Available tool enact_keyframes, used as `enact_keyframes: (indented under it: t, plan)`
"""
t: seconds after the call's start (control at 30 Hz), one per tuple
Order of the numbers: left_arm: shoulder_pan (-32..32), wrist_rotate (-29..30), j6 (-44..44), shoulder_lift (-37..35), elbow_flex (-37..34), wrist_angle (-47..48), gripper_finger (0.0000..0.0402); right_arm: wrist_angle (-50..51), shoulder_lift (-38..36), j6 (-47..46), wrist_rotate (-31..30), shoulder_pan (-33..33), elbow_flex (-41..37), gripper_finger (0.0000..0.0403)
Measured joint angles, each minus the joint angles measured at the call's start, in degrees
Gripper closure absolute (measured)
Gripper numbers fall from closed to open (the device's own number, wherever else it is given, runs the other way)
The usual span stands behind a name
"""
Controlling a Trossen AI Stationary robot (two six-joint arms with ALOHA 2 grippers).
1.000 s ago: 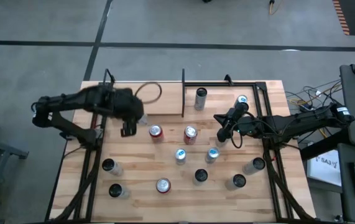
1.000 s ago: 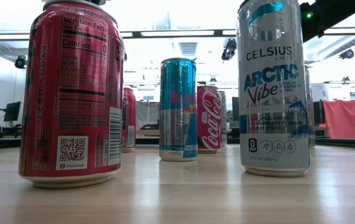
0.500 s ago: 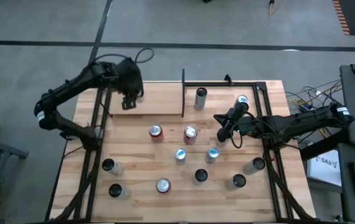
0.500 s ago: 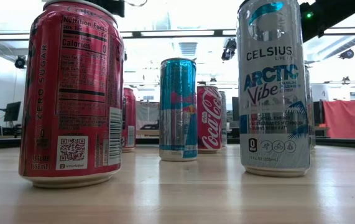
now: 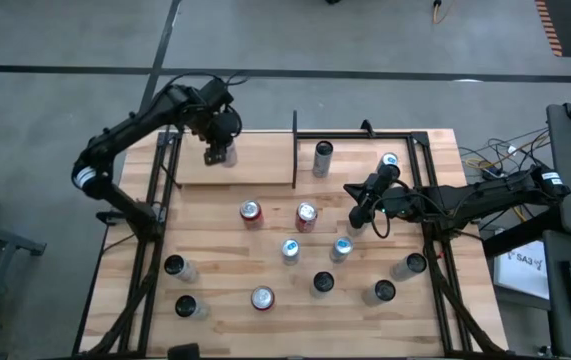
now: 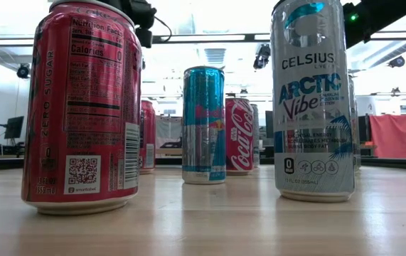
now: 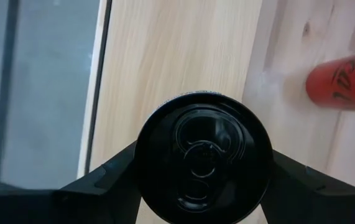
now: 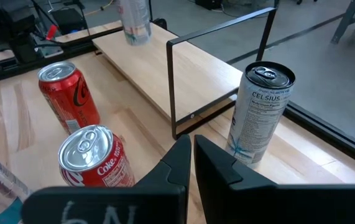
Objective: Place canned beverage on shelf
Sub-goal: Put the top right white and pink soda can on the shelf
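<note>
Can [image 7: 202,158]: in my left fingers [image 5: 219,152], standing up, top facing my wrist cam.
Left grip: closed round the can, one finger each side.
Shelf [image 5: 255,160]: pale board at the far-left of the counter [image 5: 215,290]. It's right under the can now.
Which way: shelf is straight down from the can. Can't tell if it touches yet.
Next, I think: go down a bit, let go.
Right fingers [image 8: 193,149]: shut, holding nothing, waiting by the red cans [image 5: 306,214] mid-counter.
Nearer arm: left, by lots.
Changed: a sec ago my left arm was out over the counter, near a red can; now it's back over the shelf. Right arm same.
</note>
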State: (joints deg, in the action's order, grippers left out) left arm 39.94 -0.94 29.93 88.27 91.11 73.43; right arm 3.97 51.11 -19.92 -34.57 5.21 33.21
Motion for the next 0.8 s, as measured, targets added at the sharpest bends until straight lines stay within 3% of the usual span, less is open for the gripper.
enact_keyframes:
  t: [0.33, 0.8]
  plan:
    - [4.3, -6.8, -2.5, -1.1, -0.2, -0.9, 0.0169, 0.0, 0.0, 0.0, 0.0, 0.0, -0.2, 0.0390]
    - [4.8, -7.1, -4.0, -1.8, -8.9, -4.5, 0.0169, 0.0, 0.0, -0.5, 0.0, 0.0, -0.7, 0.0390]
